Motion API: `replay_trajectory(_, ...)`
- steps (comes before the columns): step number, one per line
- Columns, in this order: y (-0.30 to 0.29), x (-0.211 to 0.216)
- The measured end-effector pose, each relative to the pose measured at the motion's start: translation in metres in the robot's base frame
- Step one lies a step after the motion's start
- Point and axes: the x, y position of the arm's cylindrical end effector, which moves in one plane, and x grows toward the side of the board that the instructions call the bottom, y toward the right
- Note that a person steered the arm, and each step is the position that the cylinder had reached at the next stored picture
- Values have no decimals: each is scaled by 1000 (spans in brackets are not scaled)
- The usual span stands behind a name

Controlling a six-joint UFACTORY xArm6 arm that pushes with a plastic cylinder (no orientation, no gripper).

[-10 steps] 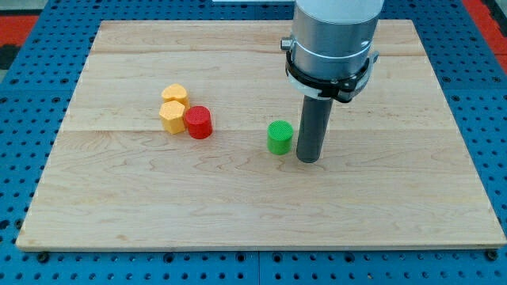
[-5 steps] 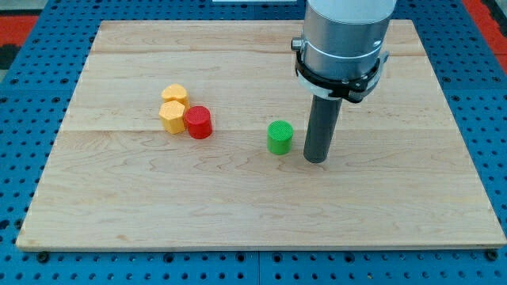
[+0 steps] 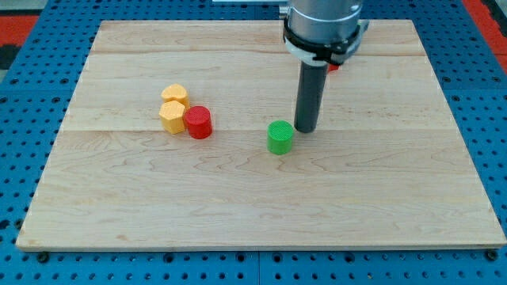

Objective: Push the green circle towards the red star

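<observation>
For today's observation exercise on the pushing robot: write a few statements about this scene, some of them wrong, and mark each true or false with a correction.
1. My tip is just up and to the view's right of the green circle. True.
2. The red cylinder stands apart from the two yellow blocks. False: it touches the lower one.
3. A bit of red shows behind the arm near the view's top. True; its shape cannot be made out.
4. The green circle lies at the board's bottom edge. False: it sits near the middle.
</observation>
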Motion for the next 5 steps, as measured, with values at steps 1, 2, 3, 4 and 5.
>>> replay_trajectory(1, -9, 59)
replay_trajectory(2, -54, 58)
replay_trajectory(3, -54, -16)
replay_trajectory(4, -51, -58)
replay_trajectory(5, -60, -67)
